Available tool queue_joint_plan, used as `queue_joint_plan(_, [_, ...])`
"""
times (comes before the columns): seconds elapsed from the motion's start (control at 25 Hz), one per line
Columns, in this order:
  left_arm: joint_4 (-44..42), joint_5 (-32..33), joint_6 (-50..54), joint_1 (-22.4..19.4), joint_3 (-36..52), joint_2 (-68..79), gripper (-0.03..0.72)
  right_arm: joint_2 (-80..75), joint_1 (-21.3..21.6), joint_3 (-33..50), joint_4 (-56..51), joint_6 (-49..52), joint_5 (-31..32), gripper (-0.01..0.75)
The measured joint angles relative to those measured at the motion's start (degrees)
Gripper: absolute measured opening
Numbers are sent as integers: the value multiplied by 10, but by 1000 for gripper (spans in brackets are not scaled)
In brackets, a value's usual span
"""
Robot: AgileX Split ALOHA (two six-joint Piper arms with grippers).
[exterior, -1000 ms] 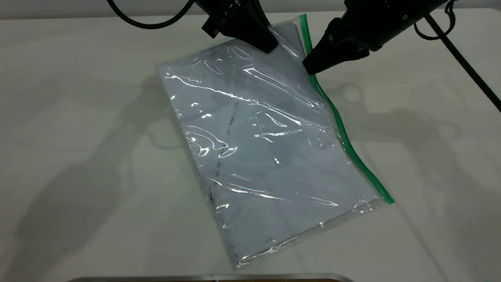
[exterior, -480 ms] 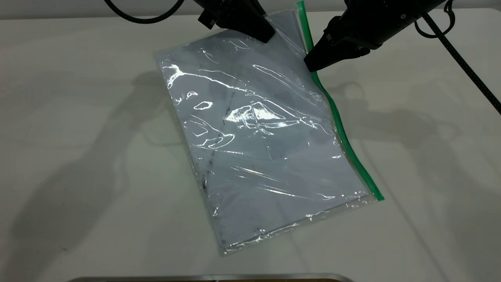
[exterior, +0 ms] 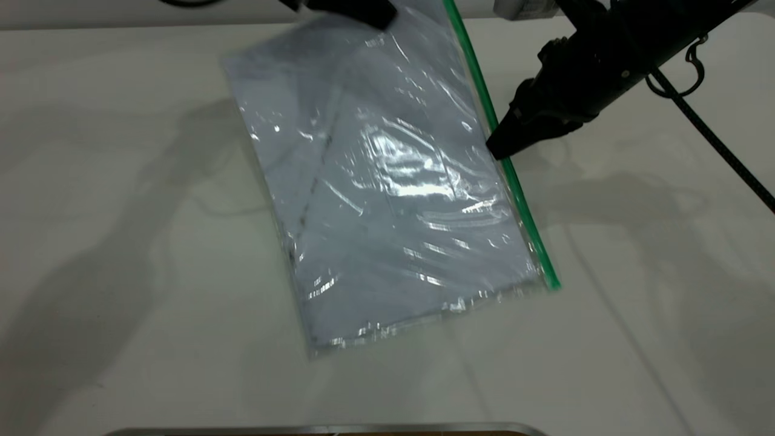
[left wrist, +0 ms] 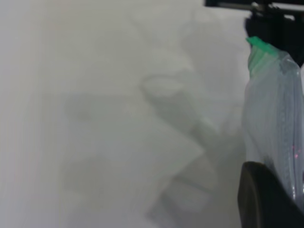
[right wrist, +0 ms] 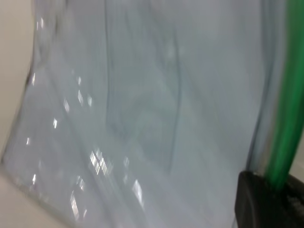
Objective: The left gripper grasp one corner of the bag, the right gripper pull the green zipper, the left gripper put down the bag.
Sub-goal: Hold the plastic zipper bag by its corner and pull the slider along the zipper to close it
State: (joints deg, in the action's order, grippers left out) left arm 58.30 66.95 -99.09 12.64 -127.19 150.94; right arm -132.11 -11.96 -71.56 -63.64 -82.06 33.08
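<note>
The bag [exterior: 387,188], a flat clear rectangular plastic pouch with a white sheet of paper inside, hangs tilted over the pale desk [exterior: 121,242]. Its far corner is raised at the top of the exterior view and its near short edge is low by the desk, though whether it touches cannot be told. A dark diagonal streak [exterior: 312,188] runs across the paper. The green zipper [exterior: 502,163], a thin bright green plastic strip, runs along the bag's long edge on the right arm's side. The black left gripper [exterior: 363,9] is closed on the bag's raised far corner, mostly cut off by the picture's top edge; the left wrist view shows 1 dark finger [left wrist: 263,199] against the clear plastic with the green end above it. The black right gripper [exterior: 499,145] has its tip pinched on the green strip about midway along it, and the right wrist view shows the strip running into its dark finger [right wrist: 266,202].
</note>
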Motion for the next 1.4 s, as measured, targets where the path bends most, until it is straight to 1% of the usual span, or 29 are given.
queue_joint_plan(0.2, [5, 0, 14, -22, -2, -5, 51, 0, 0, 0, 24, 18, 0, 37])
queue_joint_plan(0.32, [1, 0, 16, -28, -2, -5, 51, -1, 0, 0, 60, 53, 7, 38])
queue_joint_plan(0.48, [-12, 0, 19, -32, -2, -5, 51, -2, 0, 0, 131, 120, 43, 38])
queue_joint_plan(0.68, [-18, 0, 24, -33, -2, -5, 51, -2, 0, 0, 229, 207, 112, 40])
queue_joint_plan(0.84, [-19, 0, 25, -33, -2, -5, 51, -2, 0, 0, 300, 275, 154, 43])
queue_joint_plan(1.08, [-24, 0, 28, -27, -2, -5, 51, -2, 0, -1, 330, 336, 162, 52])
queue_joint_plan(1.2, [-35, 0, 29, -27, -2, -5, 51, -2, 0, 0, 328, 348, 144, 81])
queue_joint_plan(1.24, [-42, 0, 29, -27, -2, -5, 51, -2, 0, 0, 330, 349, 140, 106])
queue_joint_plan(1.32, [-53, 0, 34, -30, -3, -5, 51, -2, 1, 5, 332, 350, 124, 175])
queue_joint_plan(1.4, [-65, 0, 44, -32, -3, -5, 51, -2, 1, 5, 330, 351, 97, 276])
